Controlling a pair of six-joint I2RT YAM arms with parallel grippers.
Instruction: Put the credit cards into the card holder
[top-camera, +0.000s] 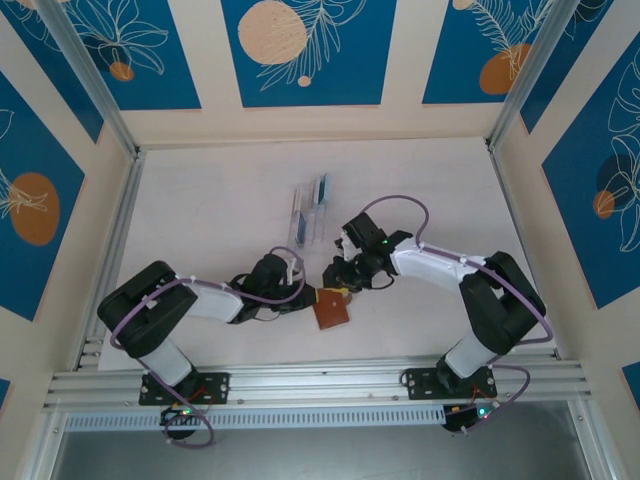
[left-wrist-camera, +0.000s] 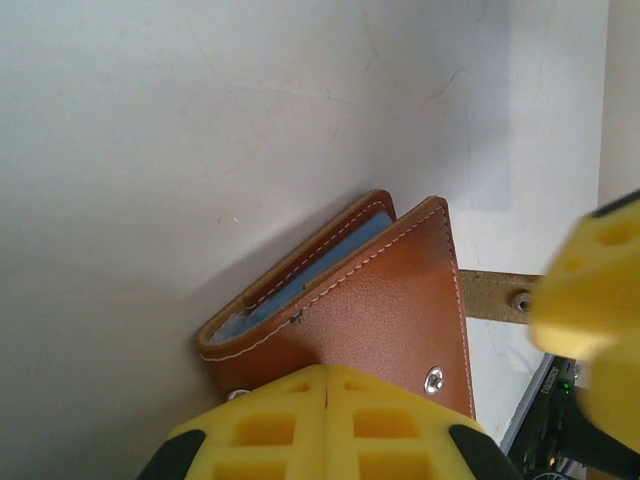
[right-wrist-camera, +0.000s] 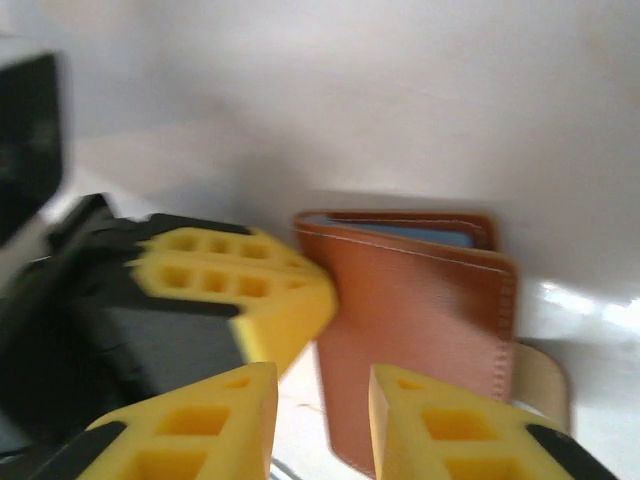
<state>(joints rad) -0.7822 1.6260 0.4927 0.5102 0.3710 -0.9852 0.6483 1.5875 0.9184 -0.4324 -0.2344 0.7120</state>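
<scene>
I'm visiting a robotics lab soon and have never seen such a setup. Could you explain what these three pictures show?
Two robot arms, the left arm and the right arm, are bolted at the near edge of a pale table. One picture looks down from above. The other two come from a camera on each wrist, so the yellow blocks are gripper fingers. On the table sit a brown card holder, slightly open, and farther back a clear rack that seems to hold cards. The left gripper is shut, its tips against the holder's cover; whether it pinches it is unclear. The right gripper is open at the holder's edge.
</scene>
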